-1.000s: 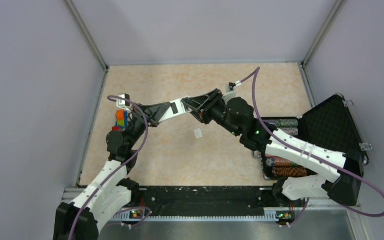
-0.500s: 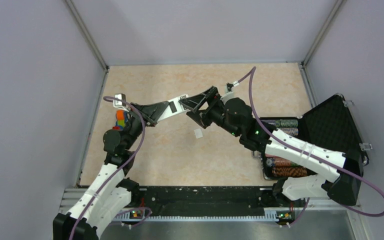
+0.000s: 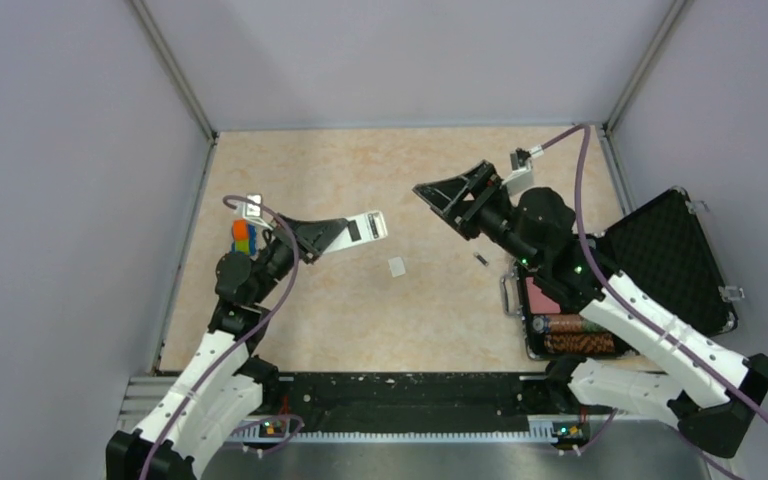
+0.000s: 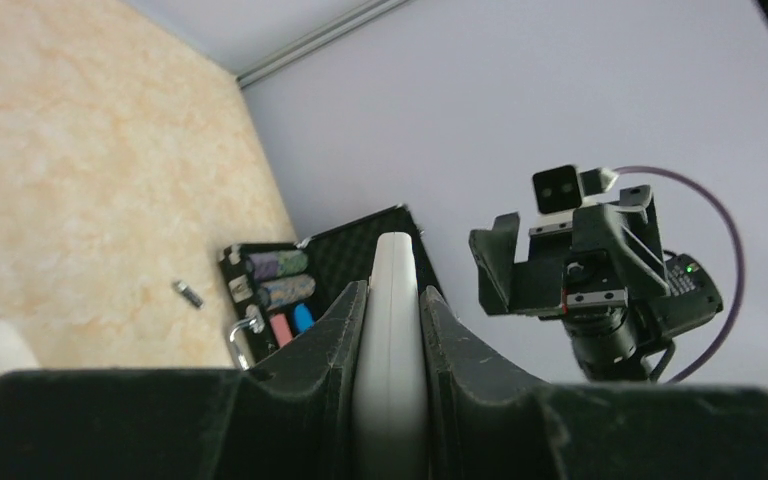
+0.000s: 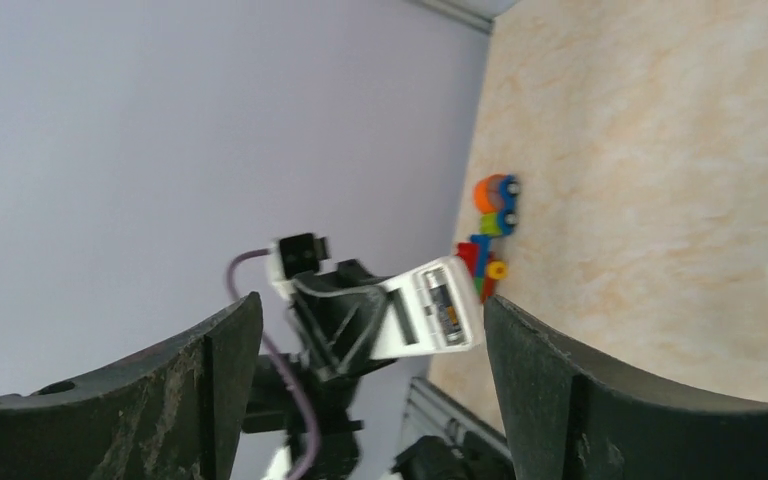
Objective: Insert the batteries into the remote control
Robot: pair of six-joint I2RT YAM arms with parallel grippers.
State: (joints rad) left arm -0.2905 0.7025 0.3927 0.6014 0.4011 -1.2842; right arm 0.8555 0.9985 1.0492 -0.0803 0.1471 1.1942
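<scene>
The left gripper (image 3: 332, 233) clamps the remote (image 3: 365, 225), held aloft left of centre. The right gripper (image 3: 447, 197) hangs spread and empty to its right. One battery (image 3: 480, 259) lies nearer, just left of the case (image 3: 660, 240). The step is likely fetching that battery: the right gripper must descend, pinch it, then line it up with the remote's recess.

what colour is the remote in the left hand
White; the slim white plastic remote control shows best in the right wrist view.
</scene>
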